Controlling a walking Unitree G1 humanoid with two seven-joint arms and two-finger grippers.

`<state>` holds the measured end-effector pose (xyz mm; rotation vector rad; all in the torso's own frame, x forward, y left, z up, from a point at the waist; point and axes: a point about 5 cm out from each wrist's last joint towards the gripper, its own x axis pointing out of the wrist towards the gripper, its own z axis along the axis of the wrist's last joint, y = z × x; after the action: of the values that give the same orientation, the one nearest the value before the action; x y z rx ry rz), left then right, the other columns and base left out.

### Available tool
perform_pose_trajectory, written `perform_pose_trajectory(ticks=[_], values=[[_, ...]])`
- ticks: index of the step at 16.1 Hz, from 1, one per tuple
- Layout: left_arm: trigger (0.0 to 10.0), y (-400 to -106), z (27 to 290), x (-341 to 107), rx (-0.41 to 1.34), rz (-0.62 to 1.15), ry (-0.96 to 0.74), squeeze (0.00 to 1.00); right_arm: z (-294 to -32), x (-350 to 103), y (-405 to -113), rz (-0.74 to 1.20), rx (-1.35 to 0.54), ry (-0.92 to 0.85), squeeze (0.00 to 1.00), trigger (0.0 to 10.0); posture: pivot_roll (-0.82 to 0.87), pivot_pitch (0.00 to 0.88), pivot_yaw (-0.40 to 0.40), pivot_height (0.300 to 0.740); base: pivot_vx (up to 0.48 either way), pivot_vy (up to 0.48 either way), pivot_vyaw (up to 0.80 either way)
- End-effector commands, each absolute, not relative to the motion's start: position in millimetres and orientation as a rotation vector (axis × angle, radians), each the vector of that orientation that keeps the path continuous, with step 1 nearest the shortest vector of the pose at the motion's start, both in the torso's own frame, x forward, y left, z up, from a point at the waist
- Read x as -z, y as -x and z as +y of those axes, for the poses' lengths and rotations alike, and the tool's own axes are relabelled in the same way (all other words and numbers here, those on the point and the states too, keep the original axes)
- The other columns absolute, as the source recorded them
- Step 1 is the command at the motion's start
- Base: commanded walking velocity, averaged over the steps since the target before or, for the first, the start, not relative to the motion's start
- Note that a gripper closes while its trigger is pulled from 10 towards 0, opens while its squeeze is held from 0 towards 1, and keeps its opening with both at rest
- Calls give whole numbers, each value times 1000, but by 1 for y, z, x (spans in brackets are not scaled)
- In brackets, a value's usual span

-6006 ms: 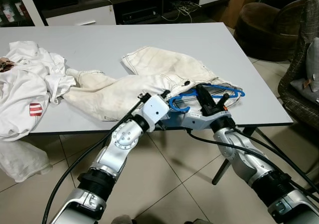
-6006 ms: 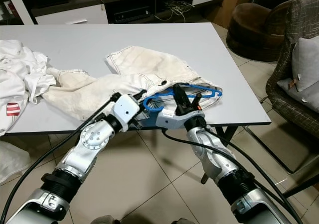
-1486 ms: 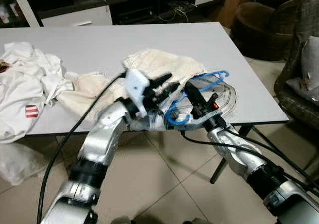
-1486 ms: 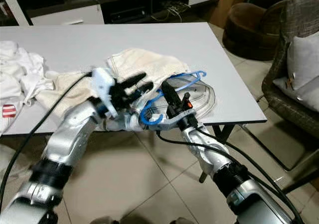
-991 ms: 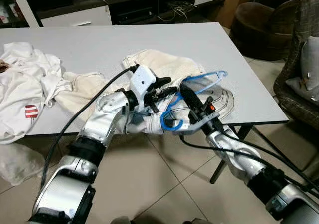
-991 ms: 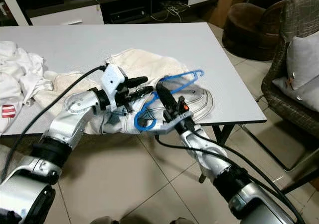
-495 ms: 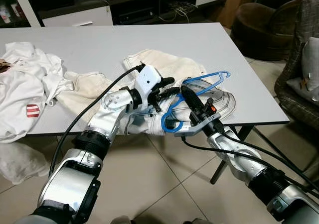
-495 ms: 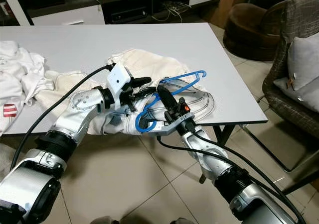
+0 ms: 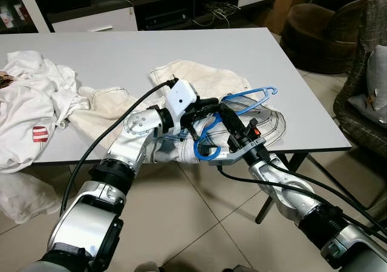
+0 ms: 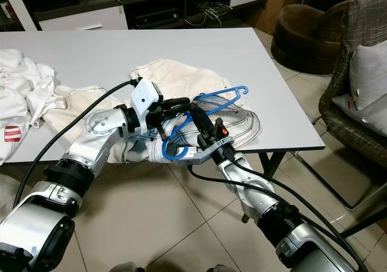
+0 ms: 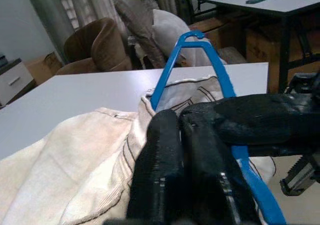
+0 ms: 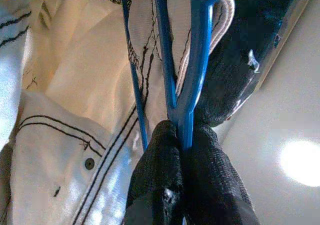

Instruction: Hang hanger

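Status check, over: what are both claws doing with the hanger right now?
Right claw shut on blue hanger, held above the table edge. Left claw shut, alongside the hanger. Cream trousers bunched beneath, waistband partly threaded.

Two silver metal arms, built from rounded jointed segments with black collars. A thick black cable runs along each. The left arm (image 9: 130,140) has a round silver joint cap ringed with small screws and a white boxy block at its wrist. The right arm (image 9: 284,187) carries a small red mark near its wrist. Long black fingers (image 12: 160,185) have a rough, textured surface.
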<state>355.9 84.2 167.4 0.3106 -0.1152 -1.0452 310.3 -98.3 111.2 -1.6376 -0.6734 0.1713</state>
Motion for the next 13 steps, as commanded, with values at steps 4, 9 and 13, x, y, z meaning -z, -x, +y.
perform_pose_trajectory(ticks=[4,9,13], values=[[0,-368,89,-171,886,-109,-334,0,-95,-115,-312,-605,-180,1493,0,10000,29,0,22,740,0,0,0],[10000,-372,95,-172,732,-149,-316,0,-93,-113,-311,-446,-222,1302,0,10000,29,0,22,740,0,0,0],[10000,-373,94,-173,700,-165,-318,0,-79,-125,-312,-353,-330,1182,0,10000,27,0,25,740,0,0,0]])
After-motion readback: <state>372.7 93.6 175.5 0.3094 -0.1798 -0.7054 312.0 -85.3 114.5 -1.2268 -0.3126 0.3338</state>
